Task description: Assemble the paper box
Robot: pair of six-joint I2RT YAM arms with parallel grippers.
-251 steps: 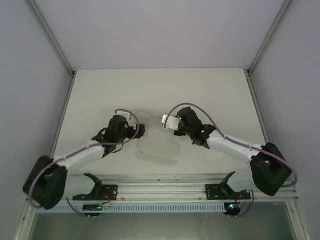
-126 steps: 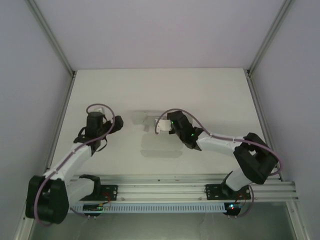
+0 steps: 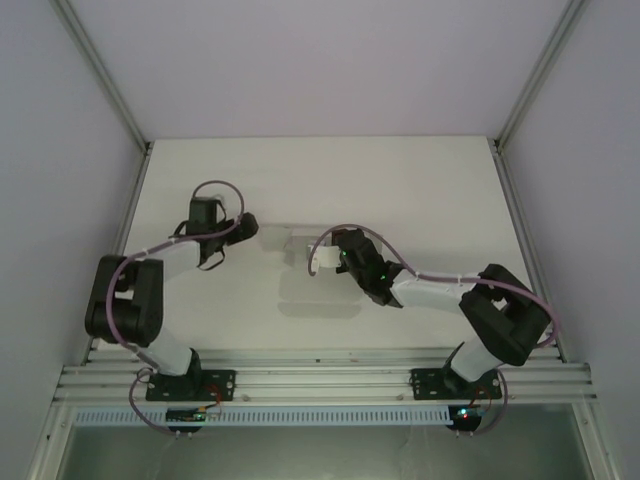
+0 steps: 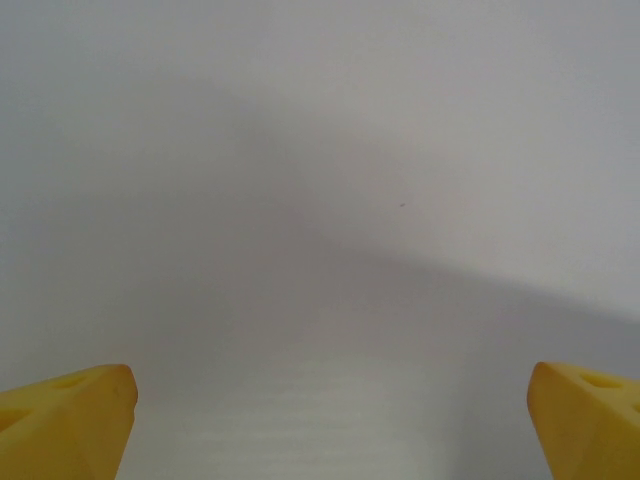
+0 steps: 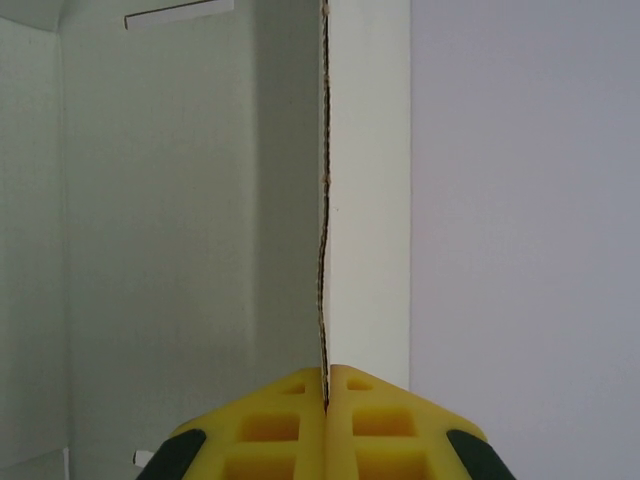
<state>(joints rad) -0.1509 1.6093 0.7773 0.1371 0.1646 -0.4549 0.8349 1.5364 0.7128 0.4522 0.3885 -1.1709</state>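
At the bottom of the overhead view a ribbed aluminium rail (image 3: 320, 380) carries both arm bases, with black brackets bolted onto it. The white-and-black right arm (image 3: 440, 290) runs from lower right toward the frame's middle.

In the right wrist view, the right jaws are pressed together on one thin wall of the paper box (image 5: 200, 250). Their yellow, waffle-moulded pads (image 5: 270, 425) meet at the bottom centre, with the card between them. That wall stands upright and is seen edge-on. Its cut edge is brownish, fibrous and slightly wavy, and its outer face is a smooth white strip.

To the left of the edge the box opens as a hollow of flat, matt, pale panels. They meet at straight creases, and a narrow slit is cut near the upper left corner.

In the overhead view the box lies at mid-frame on the worktop (image 3: 420, 190), a smooth off-white sheet.

The left arm (image 3: 165, 260) folds up the left side. The left jaws stand wide, with the yellow fingertips (image 4: 70, 415) at the bottom corners of their wrist view over bare matt surface.

Plain pale walls rise beyond.
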